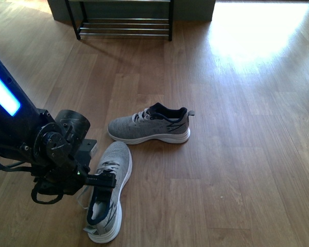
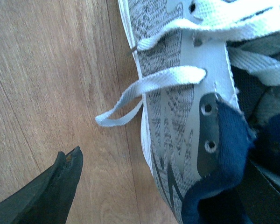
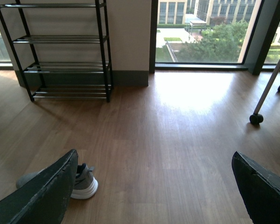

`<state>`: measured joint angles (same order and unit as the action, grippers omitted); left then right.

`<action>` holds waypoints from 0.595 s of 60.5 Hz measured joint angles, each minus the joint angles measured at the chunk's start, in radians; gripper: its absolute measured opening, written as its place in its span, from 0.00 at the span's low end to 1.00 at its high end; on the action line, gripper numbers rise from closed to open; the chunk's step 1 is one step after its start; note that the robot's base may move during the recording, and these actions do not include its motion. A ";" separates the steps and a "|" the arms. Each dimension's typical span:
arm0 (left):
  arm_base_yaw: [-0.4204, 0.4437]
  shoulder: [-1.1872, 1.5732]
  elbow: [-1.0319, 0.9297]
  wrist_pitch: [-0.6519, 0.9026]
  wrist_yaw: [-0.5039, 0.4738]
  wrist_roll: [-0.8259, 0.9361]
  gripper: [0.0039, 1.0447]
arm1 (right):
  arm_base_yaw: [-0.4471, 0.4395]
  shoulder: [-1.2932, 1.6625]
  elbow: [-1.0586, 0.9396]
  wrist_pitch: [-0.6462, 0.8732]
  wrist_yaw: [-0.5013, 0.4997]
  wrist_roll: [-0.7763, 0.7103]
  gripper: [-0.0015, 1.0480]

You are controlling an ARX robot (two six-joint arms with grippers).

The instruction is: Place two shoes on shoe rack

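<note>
Two grey knit shoes with white soles lie on the wooden floor. One shoe (image 1: 149,124) rests on its sole with its toe to the left. The nearer shoe (image 1: 110,190) points away from me. My left gripper (image 1: 100,180) is open and straddles that shoe's navy collar. In the left wrist view the shoe (image 2: 177,93) sits between the jaws of the left gripper (image 2: 163,186), one finger (image 2: 51,191) outside on the floor side. The black shoe rack (image 1: 124,23) stands at the far wall. My right gripper (image 3: 154,186) hangs open and empty, facing the shoe rack (image 3: 60,51) and one shoe (image 3: 84,183).
A loose white lace (image 2: 130,100) trails off the near shoe onto the floor. A wheeled metal leg (image 3: 266,93) stands at the right by the large window (image 3: 200,32). Sunlight glares on the floor (image 1: 257,31) at the far right.
</note>
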<state>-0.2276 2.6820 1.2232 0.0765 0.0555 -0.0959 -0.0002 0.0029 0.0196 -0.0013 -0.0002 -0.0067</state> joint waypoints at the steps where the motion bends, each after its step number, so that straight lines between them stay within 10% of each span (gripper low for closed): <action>1: 0.000 0.005 0.008 -0.004 -0.003 0.003 0.91 | 0.000 0.000 0.000 0.000 0.000 0.000 0.91; 18: -0.006 0.119 0.120 0.001 -0.029 0.080 0.90 | 0.000 0.000 0.000 0.000 0.000 0.000 0.91; 36: -0.015 0.120 0.129 0.006 -0.031 0.089 0.49 | 0.000 0.000 0.000 0.000 0.000 0.000 0.91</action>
<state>-0.2428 2.8017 1.3518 0.0830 0.0250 -0.0067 -0.0002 0.0029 0.0196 -0.0013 0.0002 -0.0067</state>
